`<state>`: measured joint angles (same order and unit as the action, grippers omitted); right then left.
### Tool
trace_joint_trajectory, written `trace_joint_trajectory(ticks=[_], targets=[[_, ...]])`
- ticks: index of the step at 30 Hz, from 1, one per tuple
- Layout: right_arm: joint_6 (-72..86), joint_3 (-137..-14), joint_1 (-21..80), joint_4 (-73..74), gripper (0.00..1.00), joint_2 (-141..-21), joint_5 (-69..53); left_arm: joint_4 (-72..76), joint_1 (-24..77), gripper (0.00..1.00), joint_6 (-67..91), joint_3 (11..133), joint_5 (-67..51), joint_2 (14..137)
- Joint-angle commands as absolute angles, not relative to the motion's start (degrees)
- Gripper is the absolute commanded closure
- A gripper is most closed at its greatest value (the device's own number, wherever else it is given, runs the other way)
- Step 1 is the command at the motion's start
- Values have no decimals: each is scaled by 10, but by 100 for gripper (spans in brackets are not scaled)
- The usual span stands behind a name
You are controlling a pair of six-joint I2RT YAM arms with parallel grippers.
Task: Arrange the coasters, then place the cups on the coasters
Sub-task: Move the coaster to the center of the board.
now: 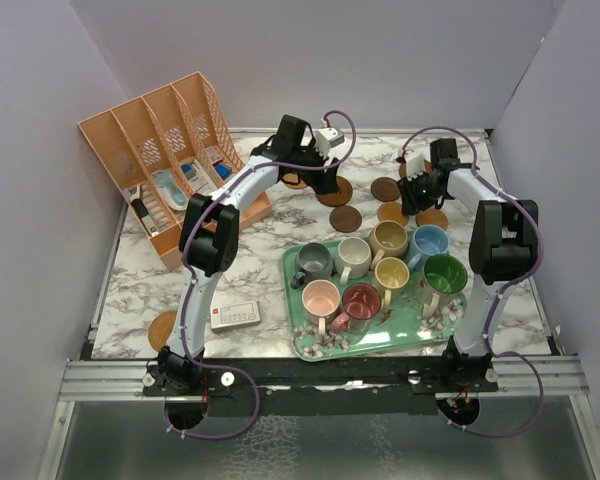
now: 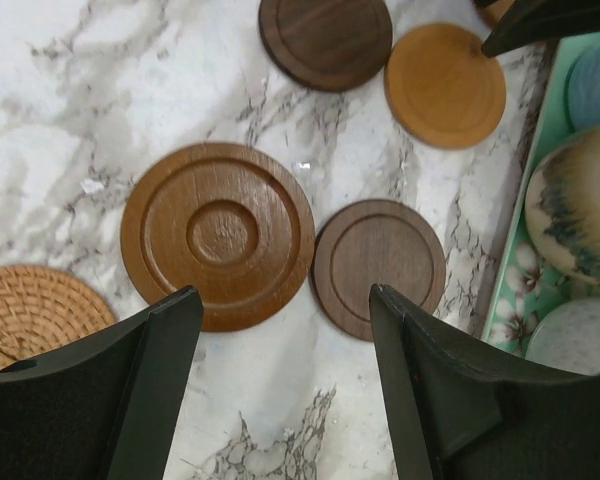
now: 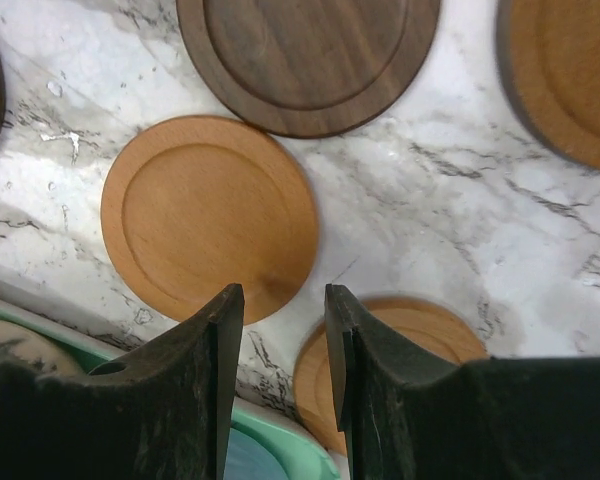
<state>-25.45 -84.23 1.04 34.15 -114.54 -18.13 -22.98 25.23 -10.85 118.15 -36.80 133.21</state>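
Note:
Several coasters lie on the marble behind the tray. The left wrist view shows a large brown ridged coaster [image 2: 218,232], a dark coaster [image 2: 378,266], another dark one [image 2: 325,40], an orange one [image 2: 445,85] and a woven one [image 2: 35,312]. My left gripper [image 2: 285,295] hangs open and empty over the large brown coaster. My right gripper [image 3: 284,290] is also empty, its jaws a little apart above the gap between two orange coasters [image 3: 210,215] [image 3: 400,340]. The cups, among them grey [image 1: 314,262], blue [image 1: 430,241] and green [image 1: 444,273], stand on the green tray [image 1: 310,350].
An orange slotted organizer [image 1: 165,160] leans at the back left. A white remote-like device [image 1: 236,315] lies left of the tray, and one more coaster [image 1: 163,330] sits near the front left edge. Purple walls close in both sides.

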Motion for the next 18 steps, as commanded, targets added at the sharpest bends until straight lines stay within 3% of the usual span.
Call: trace_joint_trajectory(ticks=[1, 18], targets=[[-264, -862, 16, 376, 60, -1182, -188, -254, 254, 28, -136, 1153, -348, 1295], [-207, -853, 29, 375, 61, -1211, -314, -272, 247, 24, -165, 1142, -308, 1279]])
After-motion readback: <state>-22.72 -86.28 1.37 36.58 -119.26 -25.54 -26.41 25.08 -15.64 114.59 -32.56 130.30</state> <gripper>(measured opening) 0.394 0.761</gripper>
